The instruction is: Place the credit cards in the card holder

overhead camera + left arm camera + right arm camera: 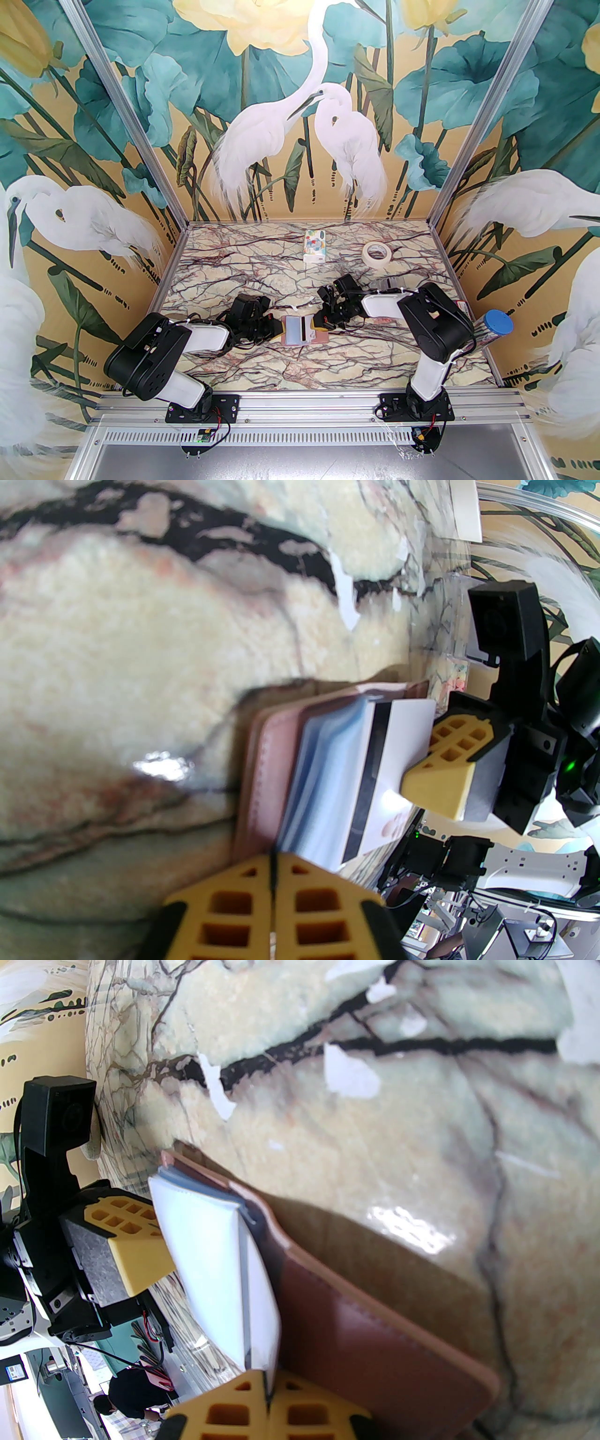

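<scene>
Nearest the lens in the left wrist view, the left pincer (273,864) sits at the bottom centre of the frame. Its yellow jaws are pressed together with only a thin dark seam between them. They seem to pinch the near edge of the holder (267,761) at its pale blue lining, though blur hides the exact contact.

The holder lies open on the desk (117,667), bent and with an edge raised, pink leather outside and blue pocket inside. A white card (398,742) with a dark stripe lies over the blue lining, its striped side toward the pocket. How far it has entered the pocket cannot be told.

At centre right of that frame the right pincer (438,766) grips the card's far edge. In the right wrist view the right pincer (268,1382) is at the bottom centre, closed flat on the edge of the card (262,1307). The card slants up from there toward the blue flap.

From above, the holder (291,332) lies in the lower middle of the desk (328,370), between the left pincer (276,328) and the right pincer (326,323).

A tissue pack (314,246) and a tape roll (377,255) sit near the desk's upper edge, well apart from the holder. A clear tube (494,326) with a blue cap lies at the right edge; its contents cannot be made out.
</scene>
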You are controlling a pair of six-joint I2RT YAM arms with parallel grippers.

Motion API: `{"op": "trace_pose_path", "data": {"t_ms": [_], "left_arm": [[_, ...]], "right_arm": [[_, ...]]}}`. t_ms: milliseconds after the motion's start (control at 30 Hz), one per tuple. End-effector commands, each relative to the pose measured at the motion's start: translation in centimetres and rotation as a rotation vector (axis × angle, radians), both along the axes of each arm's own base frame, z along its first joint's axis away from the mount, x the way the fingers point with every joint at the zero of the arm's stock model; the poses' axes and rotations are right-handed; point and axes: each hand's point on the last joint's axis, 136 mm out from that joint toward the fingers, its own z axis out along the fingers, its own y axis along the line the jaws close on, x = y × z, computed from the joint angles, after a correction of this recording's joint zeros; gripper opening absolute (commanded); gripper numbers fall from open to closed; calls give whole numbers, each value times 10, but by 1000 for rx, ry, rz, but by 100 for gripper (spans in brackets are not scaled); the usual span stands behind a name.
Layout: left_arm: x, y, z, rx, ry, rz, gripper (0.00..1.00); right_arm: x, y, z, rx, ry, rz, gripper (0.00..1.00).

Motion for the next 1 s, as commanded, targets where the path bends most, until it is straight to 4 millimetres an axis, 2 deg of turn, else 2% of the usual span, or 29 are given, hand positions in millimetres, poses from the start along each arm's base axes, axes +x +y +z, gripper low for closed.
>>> {"op": "trace_pose_path", "data": {"t_ms": [0, 867, 967], "left_arm": [[-27, 23, -45, 165, 129, 20, 4], [-28, 23, -45, 168, 128, 21, 4], [-29, 24, -46, 172, 131, 21, 4]], "right_arm": [[-8, -3, -19, -58, 41, -18, 0], [-12, -5, -26, -83, 82, -46, 0], [-12, -4, -25, -82, 79, -44, 6]]}}
